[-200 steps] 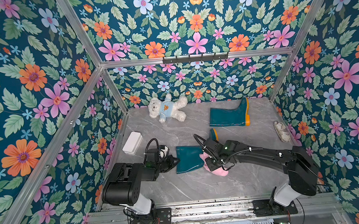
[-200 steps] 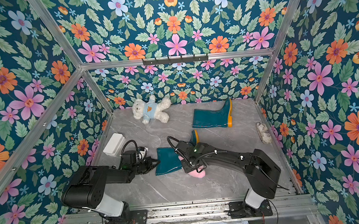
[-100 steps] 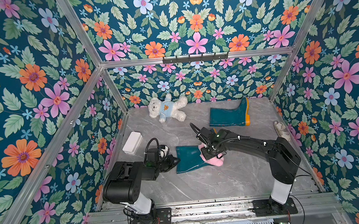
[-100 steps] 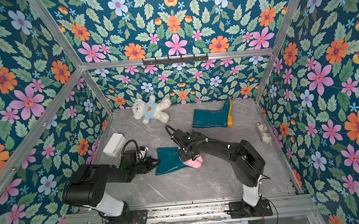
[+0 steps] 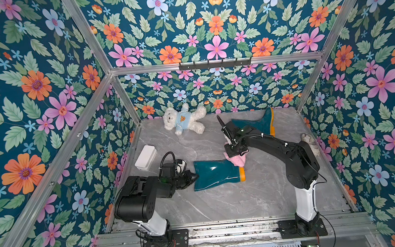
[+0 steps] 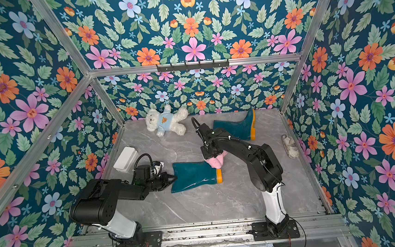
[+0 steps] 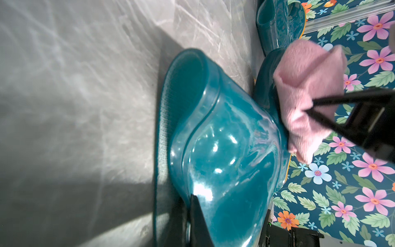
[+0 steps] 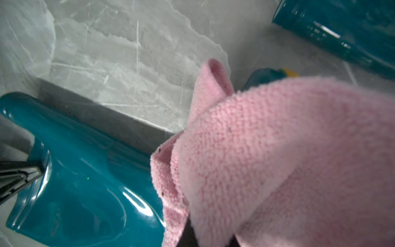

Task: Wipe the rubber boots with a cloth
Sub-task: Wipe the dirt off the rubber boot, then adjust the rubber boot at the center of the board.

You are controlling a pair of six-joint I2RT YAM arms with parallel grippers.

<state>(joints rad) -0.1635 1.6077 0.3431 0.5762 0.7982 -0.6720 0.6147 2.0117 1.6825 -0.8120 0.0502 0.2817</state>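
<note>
Two closed grips, left gripper (image 5: 193, 176) on the boot (image 5: 216, 175) cuff at 9 o'clock, right gripper (image 5: 236, 154) on the cloth (image 5: 240, 161) at 1 o'clock: hard wiping could free the cuff.

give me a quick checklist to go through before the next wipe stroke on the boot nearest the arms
1. Cloth grip: right gripper is shut on the pink cloth: ok.
2. Boot steadied: left gripper is clamped on the shaft rim of the near boot, which lies on its side: ok.
3. Cloth contact: the cloth hangs at the boot's foot end, but whether it presses on the rubber: cannot tell.
4. Stroke path along the shaft: glossy side faces up with nothing lying on it: ok.
5. Neighbours: far boot and teddy bear lie apart from the near boot: ok.
</note>
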